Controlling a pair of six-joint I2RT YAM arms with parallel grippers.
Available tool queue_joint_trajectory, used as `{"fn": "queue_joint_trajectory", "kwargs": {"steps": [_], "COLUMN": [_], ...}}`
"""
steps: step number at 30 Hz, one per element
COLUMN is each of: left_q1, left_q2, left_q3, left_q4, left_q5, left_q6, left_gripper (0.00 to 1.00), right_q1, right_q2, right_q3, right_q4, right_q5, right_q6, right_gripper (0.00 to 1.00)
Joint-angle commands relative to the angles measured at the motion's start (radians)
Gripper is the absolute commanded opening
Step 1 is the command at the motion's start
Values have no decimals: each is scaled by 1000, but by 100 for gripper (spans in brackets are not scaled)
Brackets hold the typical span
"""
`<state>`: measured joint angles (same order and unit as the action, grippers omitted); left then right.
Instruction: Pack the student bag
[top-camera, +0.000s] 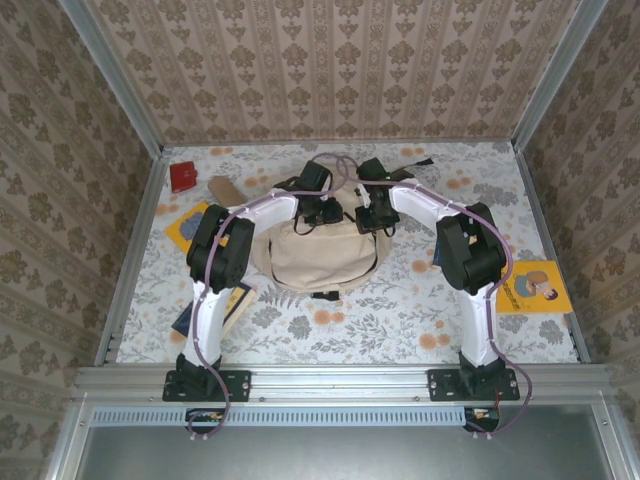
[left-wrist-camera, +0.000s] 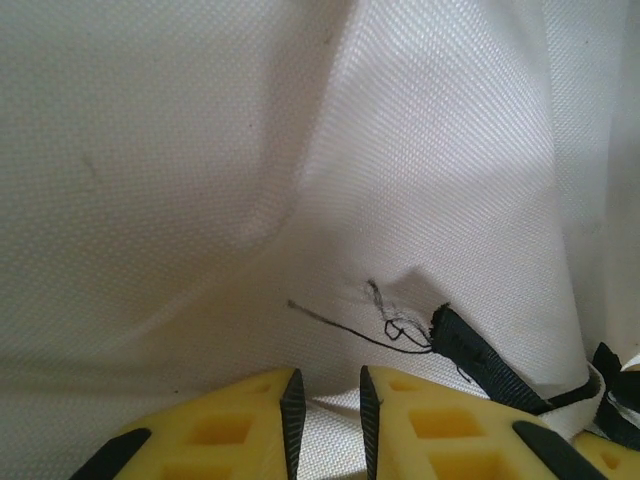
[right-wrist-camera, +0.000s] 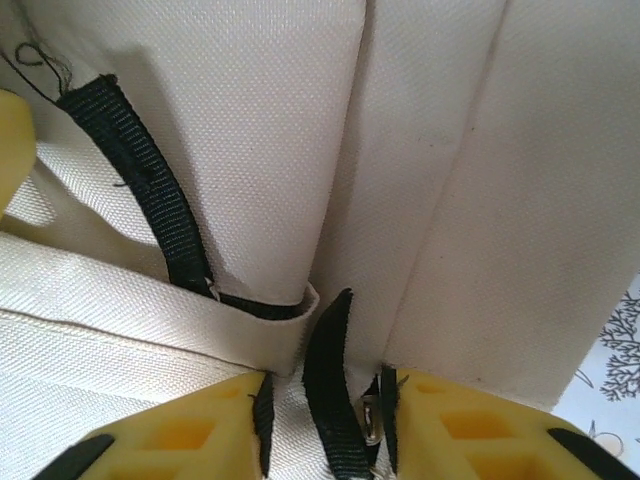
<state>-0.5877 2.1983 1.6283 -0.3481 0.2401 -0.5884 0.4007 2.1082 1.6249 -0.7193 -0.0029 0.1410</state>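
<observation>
Setting: patterned wallpaper on three sides, with a floral-printed bench (top-camera: 400, 310) below.
Student bag: the student bag (top-camera: 318, 258) lies slumped in the middle of the bench, between the two arms. Its beige body faces up and its far edge sits under both wrists.
Left tool: the left tool (top-camera: 325, 213) is down on the bag's far edge. In the left wrist view its pads stand almost together with beige fabric in the narrow gap. I cannot tell whether the cloth is actually pinched.
Right tool: the right tool (top-camera: 374, 217) is just beside it on the same edge. In the right wrist view its jaws stand close on either side of a black strap (right-wrist-camera: 330, 380) and a fold of fabric. I cannot tell whether the grip is firm.
Loose items: a red item (top-camera: 183, 176) sits at the far left. One yellow book (top-camera: 185, 228) is beside the left arm and another yellow book (top-camera: 535, 288) is at the right. A dark book (top-camera: 238, 300) lies partly under the left arm. All are outside the bag.
Step in hand: probably getting hold of the bag's top with both tools so the mouth can be opened. Packing itself looks not yet begun.
Next move: each hold needs to be secure on strap or cloth. Then the two sides can be drawn gently apart or upward to expose the opening.
Risk: thin fabric may slip out of a shallow pinch.
</observation>
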Motion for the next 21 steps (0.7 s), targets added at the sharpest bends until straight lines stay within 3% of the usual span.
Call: {"fn": "queue_joint_trajectory", "kwargs": {"steps": [1,6,13,18,21], "left_q1": [11,23,40,40,40], "left_q2": [45,52,60,61,65], "left_q3": [-4,-44,-64,-58,-53], "left_q4": [-60,-57,-62,-57,-56], "left_q5": [-24,-34,-31,-13,-3], "left_q6": [-15,-28,-24,-19,-22], "left_gripper": [24,23,22,22,23], "right_q1": [0,0,-1,-1,-1], "right_q2": [22,8,-48,-29,-4], "right_q3": [35,34,8,27,41], "right_q4": [-48,-36,0,-10,-17], "right_q5": [71,163,223,78,56], "right_q6": [-17,19,62,72,111], "right_gripper": [33,25,25,33,35]}}
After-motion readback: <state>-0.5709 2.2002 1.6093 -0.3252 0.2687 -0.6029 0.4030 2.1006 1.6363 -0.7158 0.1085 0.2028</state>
